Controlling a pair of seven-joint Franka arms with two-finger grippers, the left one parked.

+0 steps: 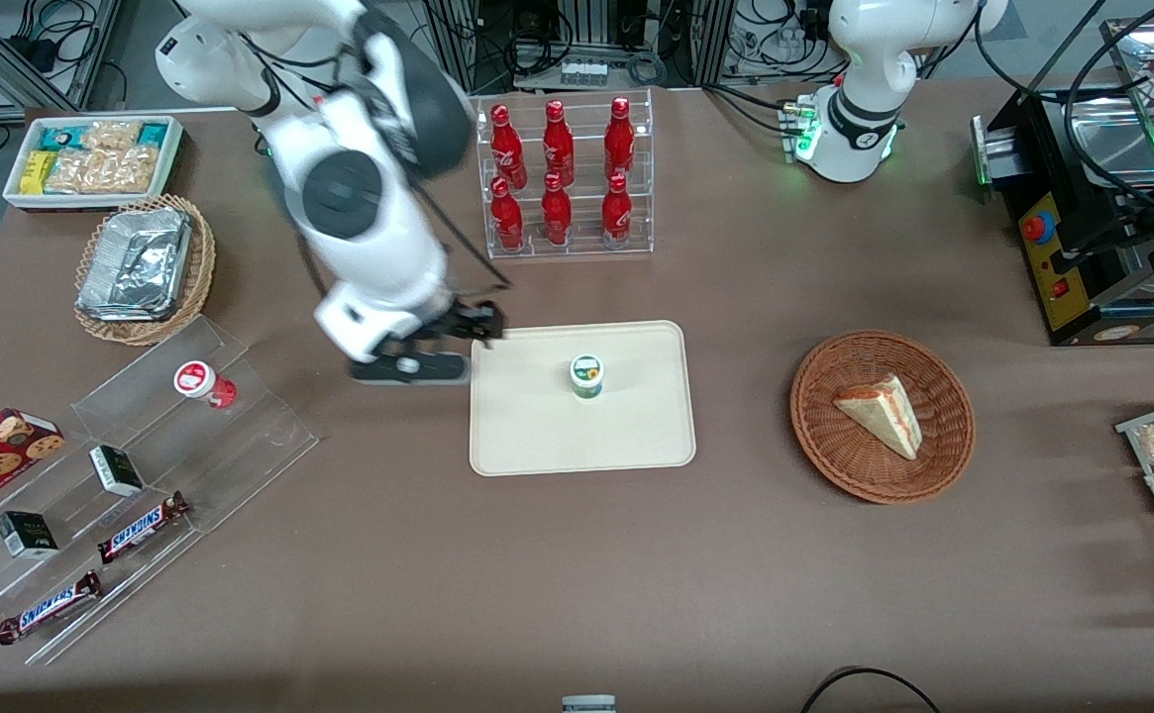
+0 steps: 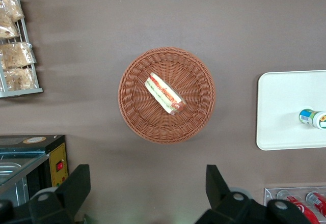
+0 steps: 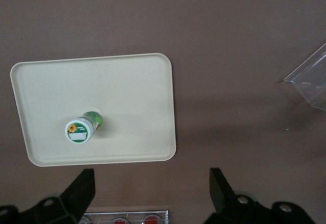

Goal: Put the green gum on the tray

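While fingers (image 3: 151, 191) apart, 1 green gum (image 1: 586, 376) on 1 tray (image 1: 636, 436)

Even overhead light, soft shadows (faint under end effector (image 1: 482, 327)), frames sharp except for the blurred moving arm in the front view.

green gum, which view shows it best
The right wrist view: the green gum stands whole and upright on the tray, lid label clear. The front view shows it small; the left wrist view catches it at the picture's edge. The end effector, open, hangs above bare table beside the tray.
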